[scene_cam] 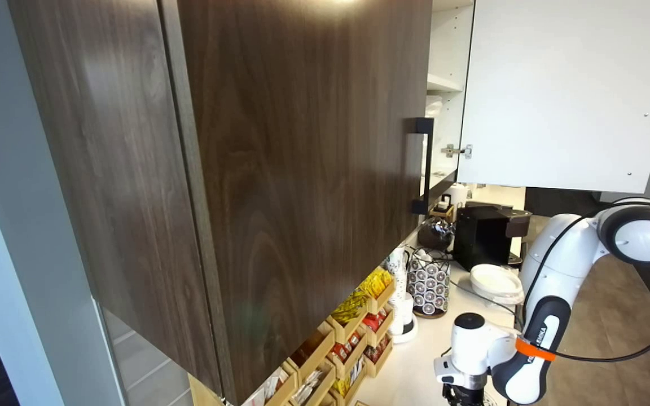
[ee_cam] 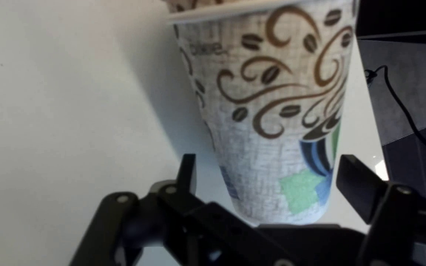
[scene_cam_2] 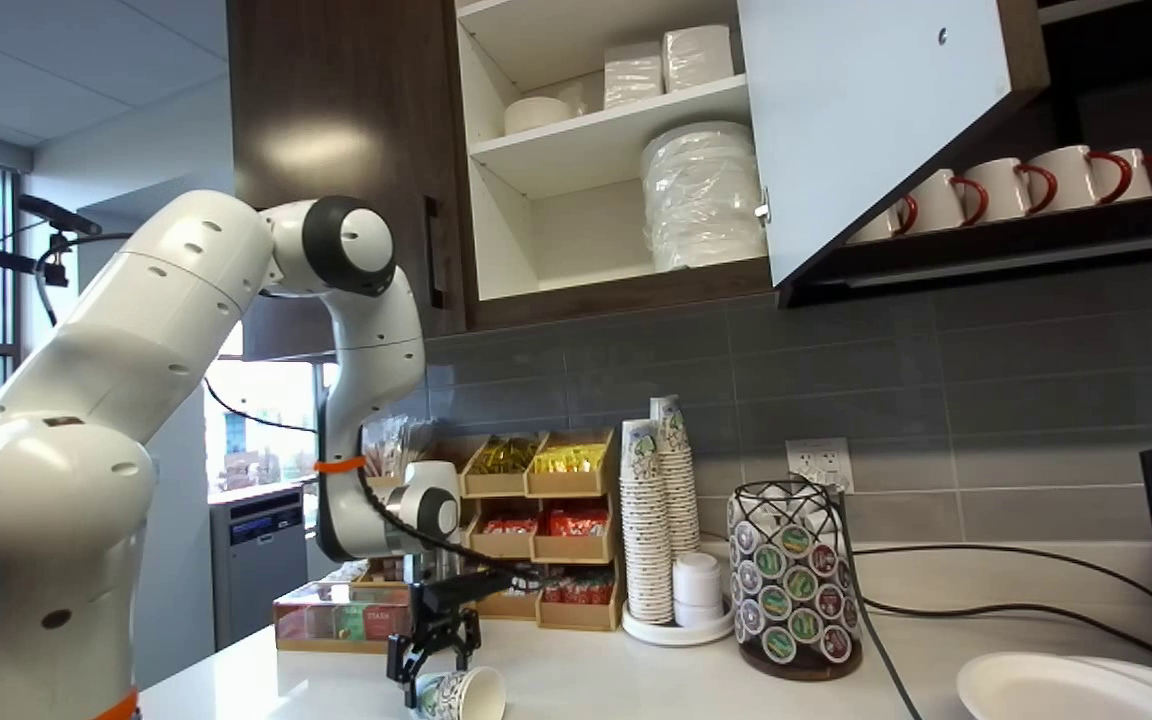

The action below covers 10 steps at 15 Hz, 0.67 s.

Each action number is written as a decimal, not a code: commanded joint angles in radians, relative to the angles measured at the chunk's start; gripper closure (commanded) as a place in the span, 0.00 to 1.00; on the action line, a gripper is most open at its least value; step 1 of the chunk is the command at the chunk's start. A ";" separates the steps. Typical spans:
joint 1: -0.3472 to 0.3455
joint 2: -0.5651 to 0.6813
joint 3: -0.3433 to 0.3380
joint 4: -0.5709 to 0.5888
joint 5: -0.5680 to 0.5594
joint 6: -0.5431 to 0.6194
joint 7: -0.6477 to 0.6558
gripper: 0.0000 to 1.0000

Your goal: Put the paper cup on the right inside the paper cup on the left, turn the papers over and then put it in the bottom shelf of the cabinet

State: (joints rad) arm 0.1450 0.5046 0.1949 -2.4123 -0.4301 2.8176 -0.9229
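Note:
A paper cup (scene_cam_2: 439,693) with a brown swirl and leaf pattern lies on its side on the counter in an exterior view. In the wrist view the cup (ee_cam: 268,111) fills the middle, its rim away from me. A patterned strip of what looks like a second cup (ee_cam: 198,4) shows just beyond that rim; whether it is nested I cannot tell. My gripper (ee_cam: 268,170) is open, with fingers on either side of the cup's base, apart from it; it also shows in an exterior view (scene_cam_2: 433,665). The dark brown cabinet (scene_cam: 302,169) stands open in an exterior view (scene_cam_2: 616,293).
Plastic-wrapped plates (scene_cam_2: 701,200) stand on the right of the cabinet's bottom shelf. The open white door (scene_cam_2: 856,110) juts out. Stacked cups (scene_cam_2: 646,540), a coffee pod holder (scene_cam_2: 796,590), snack bins (scene_cam_2: 571,550) and white plates (scene_cam_2: 1056,685) stand on the counter.

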 commanded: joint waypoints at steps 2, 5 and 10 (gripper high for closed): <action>0.008 0.033 -0.004 0.037 -0.013 -0.060 -0.010 0.33; -0.043 -0.003 0.045 0.017 0.036 -0.061 -0.040 0.55; -0.142 -0.097 0.134 -0.031 0.165 -0.033 -0.058 0.57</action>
State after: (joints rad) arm 0.0729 0.4828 0.2671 -2.3954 -0.3570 2.7793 -0.9444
